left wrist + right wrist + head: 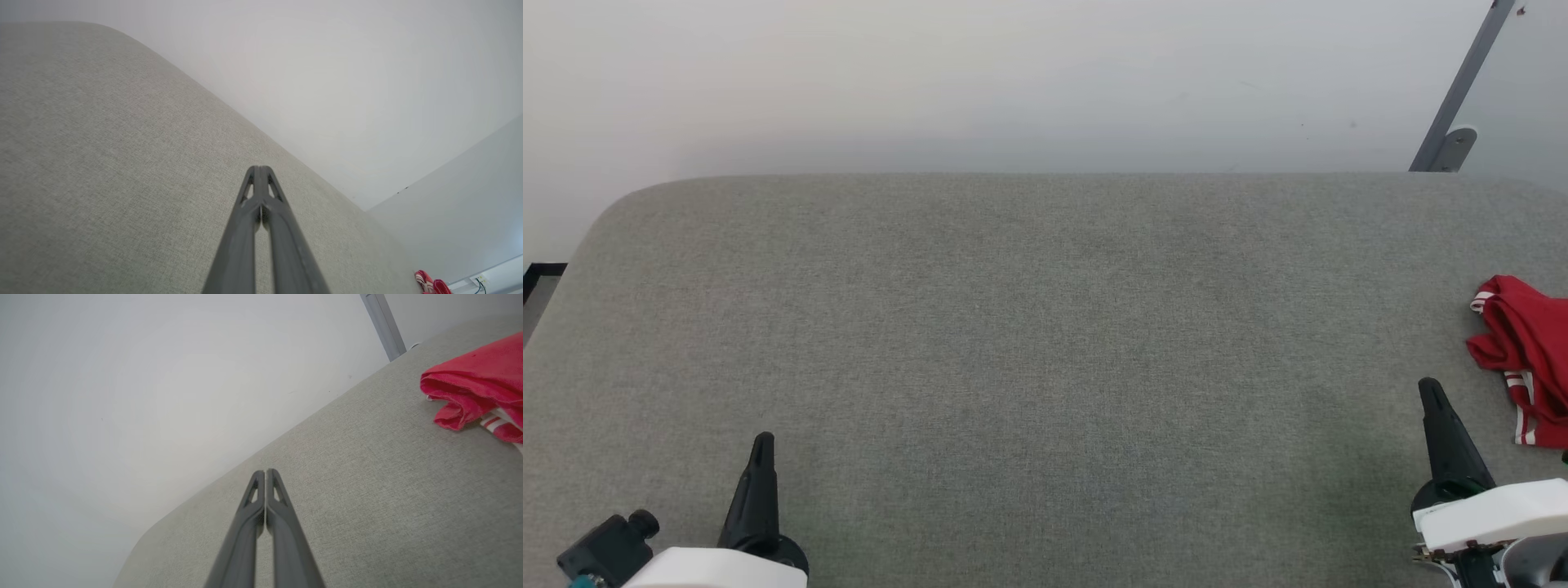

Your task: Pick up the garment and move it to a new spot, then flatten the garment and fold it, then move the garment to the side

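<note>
Garment [1523, 351] lying at the right edge of the padded surface [1045, 327].
The garment is sitting on the surface just beyond and to the right of the right gripper [1429, 390]; the left gripper [762, 445] is sitting over the near left, well apart from it. A post [1462, 90] is leaning behind the far right corner.

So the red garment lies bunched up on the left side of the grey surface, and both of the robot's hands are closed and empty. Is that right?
Not quite. The garment lies bunched up on the right side of the grey surface, near the right hand, as the head view shows. The right hand and the left hand are indeed closed and empty.
</note>
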